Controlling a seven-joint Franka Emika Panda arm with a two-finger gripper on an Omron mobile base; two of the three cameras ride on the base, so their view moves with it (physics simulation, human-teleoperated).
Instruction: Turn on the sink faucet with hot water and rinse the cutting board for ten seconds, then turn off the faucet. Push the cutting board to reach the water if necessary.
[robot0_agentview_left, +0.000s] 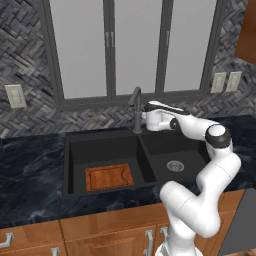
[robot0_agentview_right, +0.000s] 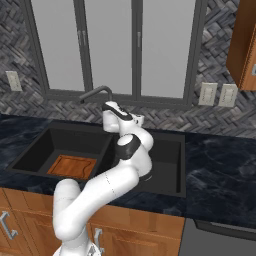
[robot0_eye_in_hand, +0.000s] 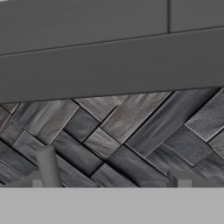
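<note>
The reddish-brown wooden cutting board (robot0_agentview_left: 109, 177) lies flat in the left basin of the matte black double sink (robot0_agentview_left: 75, 150), set in the dark marble bench (robot0_agentview_left: 30, 175). The white arm's fingers (robot0_eye_in_hand: 183, 181) stand wide apart, empty, beside the slim dark grey faucet (robot0_agentview_left: 136, 107), facing the herringbone tile wall (robot0_eye_in_hand: 131, 135); the arm hides the faucet's base in the right base view.

The slim dark grey metal faucet post (robot0_agentview_left: 136, 112) stands just beside the white arm's wide-open gripper (robot0_agentview_left: 145, 118), with the grey herringbone tile wall (robot0_eye_in_hand: 131, 131) close ahead. The matte black double-basin sink (robot0_agentview_left: 75, 150) lies open below, its left basin floor partly taken by the flat reddish-brown wooden cutting board (robot0_agentview_left: 109, 177).
</note>
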